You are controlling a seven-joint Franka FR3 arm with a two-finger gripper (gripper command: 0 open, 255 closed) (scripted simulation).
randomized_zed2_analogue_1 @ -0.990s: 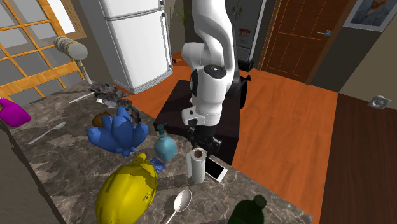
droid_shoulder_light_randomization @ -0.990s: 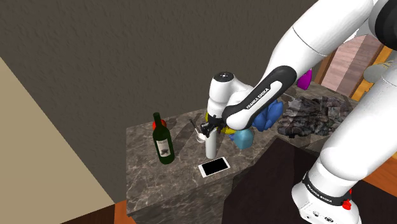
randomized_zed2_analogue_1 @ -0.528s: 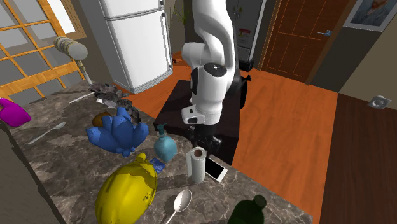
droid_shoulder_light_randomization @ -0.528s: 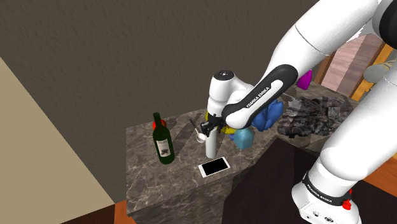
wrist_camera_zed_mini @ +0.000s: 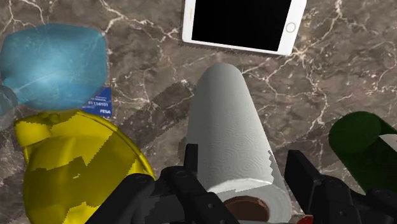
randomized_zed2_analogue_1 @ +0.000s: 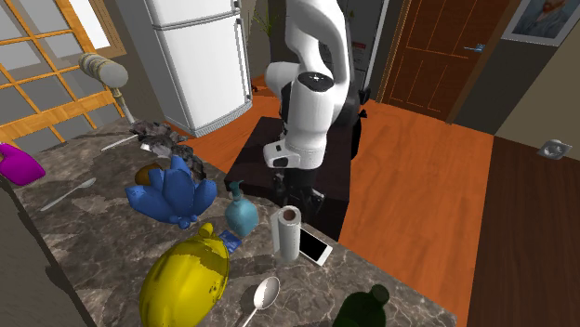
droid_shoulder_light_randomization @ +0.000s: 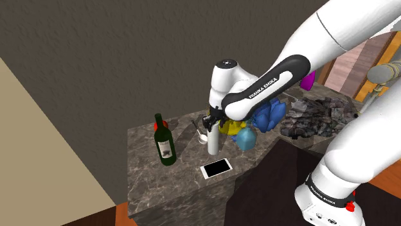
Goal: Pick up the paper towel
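Item 1, paper towel [wrist_camera_zed_mini: 232, 140]: claw [wrist_camera_zed_mini: 243, 157] clamped near its top end, where we judged the roll could slip free and topple onto the phone [wrist_camera_zed_mini: 245, 22] nearby.

Shoulder view: the camera sits beside and behind my stand [droid_shoulder_light_randomization: 270, 186] at lower right, looking down at mid-range on the marble counter [droid_shoulder_light_randomization: 186, 157] at frame centre.

Second exterior view: it looks from across the counter and faces my arm, with a refrigerator [randomized_zed2_analogue_1: 200, 56] upper left and a door [randomized_zed2_analogue_1: 432, 56] upper right.

Wrist view: it is close, looking along my gripper [wrist_camera_zed_mini: 245, 153].

All three share the paper towel roll [droid_shoulder_light_randomization: 213, 142] and the phone [droid_shoulder_light_randomization: 216, 168].
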